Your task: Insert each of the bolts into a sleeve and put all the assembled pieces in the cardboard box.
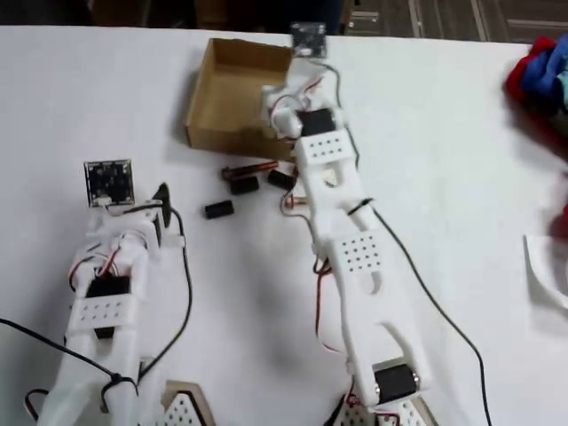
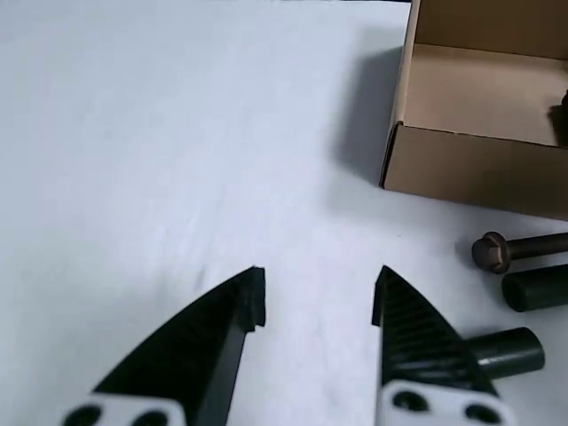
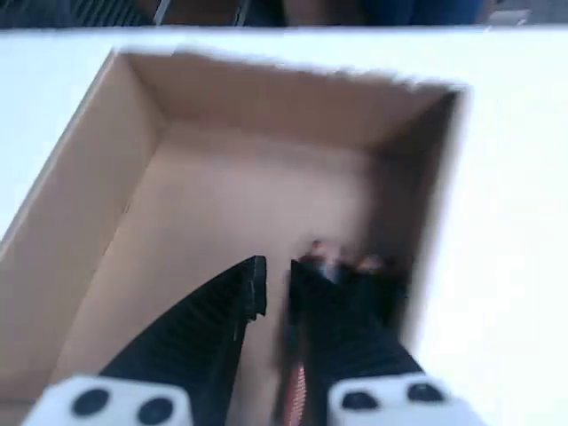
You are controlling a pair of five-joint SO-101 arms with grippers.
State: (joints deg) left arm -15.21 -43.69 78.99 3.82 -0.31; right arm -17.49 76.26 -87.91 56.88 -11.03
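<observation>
The cardboard box [image 1: 232, 89] stands at the table's far middle. My right gripper [image 3: 275, 271] hangs over its inside near the right wall, jaws nearly together, holding nothing; the dark sleeves with copper bolts by its right finger are blurred. Just in front of the box lie a brown bolt [image 1: 251, 168] and three black sleeves [image 1: 243, 185], [image 1: 280, 178], [image 1: 218, 209]. My left gripper [image 2: 319, 288] is open and holds nothing. It hovers low over the table left of these parts, with the bolt [image 2: 519, 248] and two sleeves [image 2: 535, 288], [image 2: 508, 351] beside its finger.
The right arm [image 1: 342, 222] stretches across the middle of the table, over the spot beside the loose parts. Coloured cloth [image 1: 541, 71] and a white object [image 1: 546, 271] sit at the right edge. Bare white table lies left of the box.
</observation>
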